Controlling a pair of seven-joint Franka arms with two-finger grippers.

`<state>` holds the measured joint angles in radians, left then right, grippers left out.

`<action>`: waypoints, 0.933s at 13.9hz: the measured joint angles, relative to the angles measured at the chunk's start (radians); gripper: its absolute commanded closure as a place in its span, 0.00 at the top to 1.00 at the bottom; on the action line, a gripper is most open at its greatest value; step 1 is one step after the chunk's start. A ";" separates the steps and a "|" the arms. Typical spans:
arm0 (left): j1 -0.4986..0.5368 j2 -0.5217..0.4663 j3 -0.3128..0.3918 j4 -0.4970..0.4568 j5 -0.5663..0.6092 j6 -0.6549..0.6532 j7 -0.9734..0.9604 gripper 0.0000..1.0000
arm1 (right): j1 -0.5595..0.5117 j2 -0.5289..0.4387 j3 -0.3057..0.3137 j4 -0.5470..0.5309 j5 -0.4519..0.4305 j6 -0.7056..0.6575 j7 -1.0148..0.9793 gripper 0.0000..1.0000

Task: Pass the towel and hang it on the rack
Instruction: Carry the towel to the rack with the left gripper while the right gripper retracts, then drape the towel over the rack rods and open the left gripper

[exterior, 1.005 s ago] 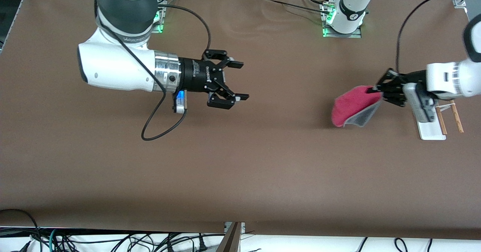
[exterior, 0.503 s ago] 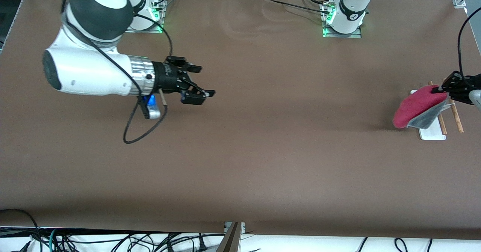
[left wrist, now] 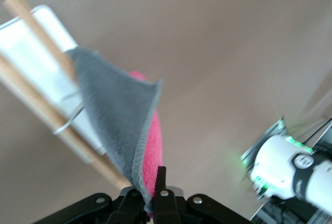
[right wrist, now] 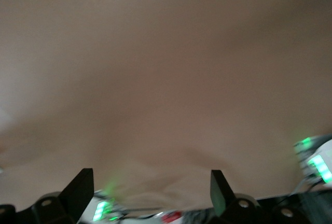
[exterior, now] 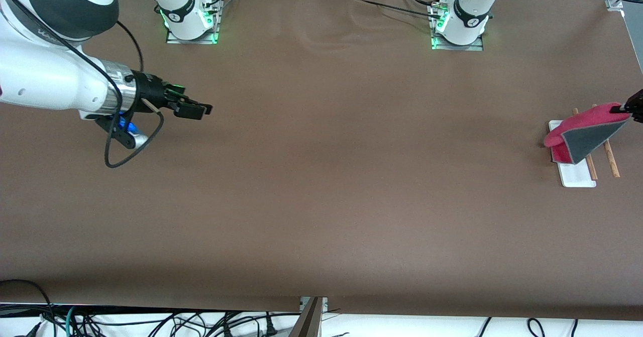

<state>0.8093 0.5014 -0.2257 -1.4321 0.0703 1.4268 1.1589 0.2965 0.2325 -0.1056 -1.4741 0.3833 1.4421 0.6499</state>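
Pinching the towel point(exterior: 585, 131) over the rack point(exterior: 577, 176), left gripper point(exterior: 628, 108) fingers hold its corner — right gripper point(right wrist: 150, 187), fingers wide, moves toward nine o'clock.

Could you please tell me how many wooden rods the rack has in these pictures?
2. One wooden rod lies toward the left arm's end of the rack's white base; the second rod runs beside it, over the base. The towel covers their middles.
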 measured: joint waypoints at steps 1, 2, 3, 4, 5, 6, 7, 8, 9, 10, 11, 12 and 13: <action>0.003 0.009 0.001 0.025 0.026 0.002 0.012 0.00 | -0.005 -0.012 0.000 -0.015 -0.065 0.000 -0.076 1.00; 0.005 0.017 0.005 0.045 0.048 0.010 0.020 0.00 | -0.010 -0.021 0.001 -0.026 -0.129 0.000 -0.151 0.99; 0.006 0.023 0.011 0.056 0.062 0.037 0.035 0.00 | -0.017 -0.027 0.003 -0.031 -0.186 0.002 -0.218 1.00; 0.007 0.033 0.021 0.059 0.072 0.078 0.060 0.00 | -0.029 -0.031 0.009 -0.033 -0.229 0.007 -0.276 1.00; 0.015 0.049 0.030 0.059 0.075 0.117 0.089 0.00 | -0.043 -0.034 0.020 -0.033 -0.260 0.015 -0.327 1.00; 0.030 0.074 0.033 0.060 0.075 0.156 0.112 0.00 | -0.055 -0.041 0.027 -0.036 -0.287 0.029 -0.374 1.00; 0.047 0.103 0.035 0.060 0.075 0.193 0.131 0.00 | -0.062 -0.051 0.031 -0.048 -0.308 0.048 -0.412 1.00; 0.061 0.130 0.036 0.061 0.075 0.229 0.148 0.00 | -0.065 -0.067 0.032 -0.067 -0.321 0.067 -0.441 0.99; 0.071 0.154 0.036 0.062 0.075 0.264 0.165 0.00 | -0.066 -0.082 0.032 -0.086 -0.325 0.080 -0.459 1.00; 0.079 0.175 0.036 0.063 0.075 0.298 0.175 0.00 | -0.067 -0.094 0.032 -0.099 -0.327 0.086 -0.466 1.00; 0.085 0.191 0.036 0.064 0.075 0.329 0.183 0.00 | -0.067 -0.101 0.032 -0.106 -0.329 0.089 -0.471 1.00; 0.090 0.206 0.036 0.064 0.075 0.353 0.186 0.00 | -0.067 -0.104 0.033 -0.109 -0.333 0.091 -0.474 1.00; 0.093 0.219 0.036 0.065 0.075 0.375 0.187 0.10 | -0.067 -0.106 0.037 -0.109 -0.341 0.093 -0.476 1.00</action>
<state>0.9019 0.7199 -0.1898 -1.3676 0.1456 1.8015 1.3454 0.2297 0.1268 -0.0689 -1.5834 0.0427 1.5351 0.1743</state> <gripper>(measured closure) 0.974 0.000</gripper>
